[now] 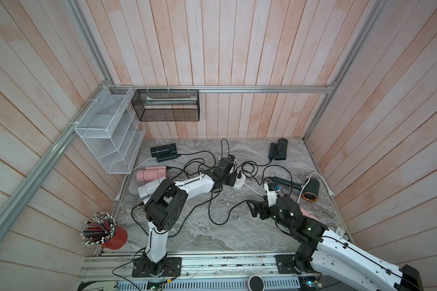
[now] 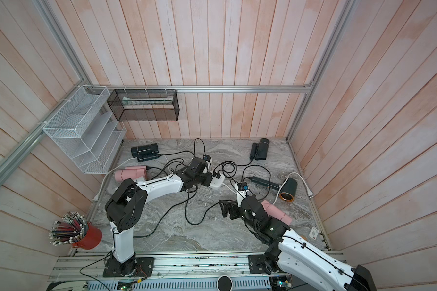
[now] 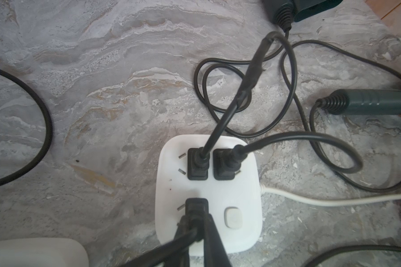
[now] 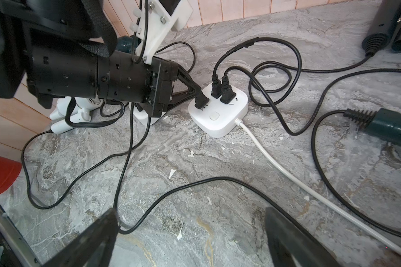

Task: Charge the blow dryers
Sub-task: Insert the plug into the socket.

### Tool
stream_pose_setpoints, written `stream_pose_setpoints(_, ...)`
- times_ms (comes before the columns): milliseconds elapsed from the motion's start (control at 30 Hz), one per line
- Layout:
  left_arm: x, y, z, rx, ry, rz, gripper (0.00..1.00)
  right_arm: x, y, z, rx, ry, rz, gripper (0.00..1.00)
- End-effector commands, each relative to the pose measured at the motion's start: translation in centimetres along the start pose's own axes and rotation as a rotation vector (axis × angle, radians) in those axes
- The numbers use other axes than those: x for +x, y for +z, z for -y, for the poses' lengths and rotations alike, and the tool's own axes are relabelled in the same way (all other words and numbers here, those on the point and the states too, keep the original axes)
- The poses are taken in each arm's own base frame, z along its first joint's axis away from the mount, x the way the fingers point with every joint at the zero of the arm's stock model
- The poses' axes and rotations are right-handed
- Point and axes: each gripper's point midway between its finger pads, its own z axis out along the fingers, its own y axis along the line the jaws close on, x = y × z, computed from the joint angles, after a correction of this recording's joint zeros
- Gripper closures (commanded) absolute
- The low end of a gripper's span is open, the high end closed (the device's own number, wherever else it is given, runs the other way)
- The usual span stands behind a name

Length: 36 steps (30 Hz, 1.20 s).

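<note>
No text, label or number is legible.

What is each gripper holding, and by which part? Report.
The left gripper pinches the black plug by its body, at the white square power strip. The right gripper is open, holding nothing.

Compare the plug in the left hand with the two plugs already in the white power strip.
The held plug is pinched by the left hand; the two seated plugs stand free. The held plug leans with its prongs partly showing; the seated plugs sit flush, pushed home. All are black, at the same power strip.
</note>
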Motion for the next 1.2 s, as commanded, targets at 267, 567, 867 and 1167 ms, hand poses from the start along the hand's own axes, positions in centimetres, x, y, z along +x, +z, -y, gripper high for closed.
stream_pose_setpoints(267, 9.2, 2.3, -0.5, -0.033, 0.033, -0.28, 0.91, 0.1, 0.1, 0.0, -0.006, 0.011, 0.005, 0.01)
stream_pose_setpoints(567, 10.4, 2.6, -0.5, -0.074, 0.085, -0.308, 0.91, 0.1, 0.0, 0.1, -0.003, 0.014, 0.007, 0.01)
stream_pose_setpoints(867, 11.8, 3.1, -0.3, -0.104, 0.144, -0.352, 0.91, 0.1, -0.1, 0.2, -0.002, 0.016, 0.008, 0.01)
stream_pose_setpoints(1167, 13.6, 3.5, -0.3, -0.102, 0.154, -0.393, 0.91, 0.2, -0.3, 0.3, -0.003, 0.02, 0.011, 0.01)
